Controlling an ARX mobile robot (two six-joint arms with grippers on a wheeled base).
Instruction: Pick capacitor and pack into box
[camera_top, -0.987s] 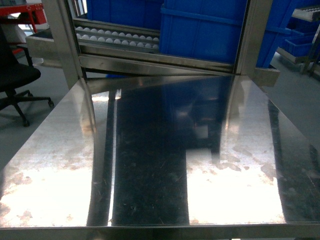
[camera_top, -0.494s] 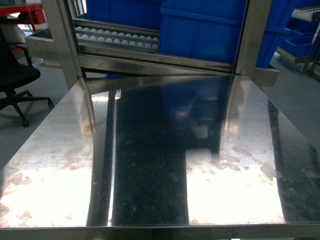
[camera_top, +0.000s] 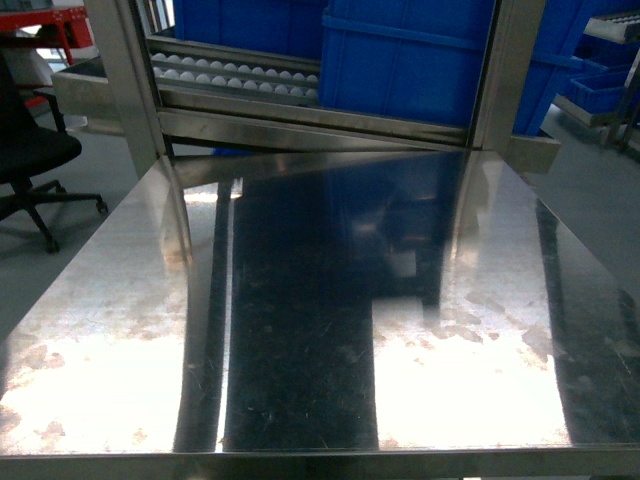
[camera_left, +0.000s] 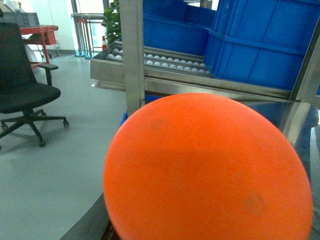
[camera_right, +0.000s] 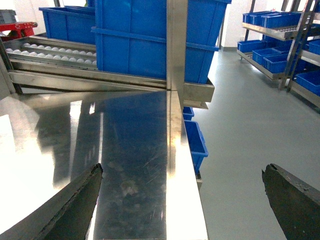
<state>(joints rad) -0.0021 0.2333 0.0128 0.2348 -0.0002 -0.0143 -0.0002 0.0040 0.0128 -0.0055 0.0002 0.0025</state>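
Orange-red rounded capacitor: fills left wrist view; left grip unverifiable. Right gripper: spread wide, empty. Pink box unseen; capacitor could drop off the steel tabletop.

Table: shiny stainless-steel tabletop with scratches, dull blotches and bright glare patches near its front edge.
Frame: upright steel posts at the table's far corners, carrying a sloped rack.
Rack: steel roller track with rows of white rollers, tilted, just behind the table.
Bins: large blue plastic bins resting on the rack; smaller blue bins lower down beside the table's right edge.
Shelving: metal shelves holding more blue bins, far right across the grey floor.
Chair: black wheeled office chair, left, standing on the floor.
Background: red metal frame behind the chair.
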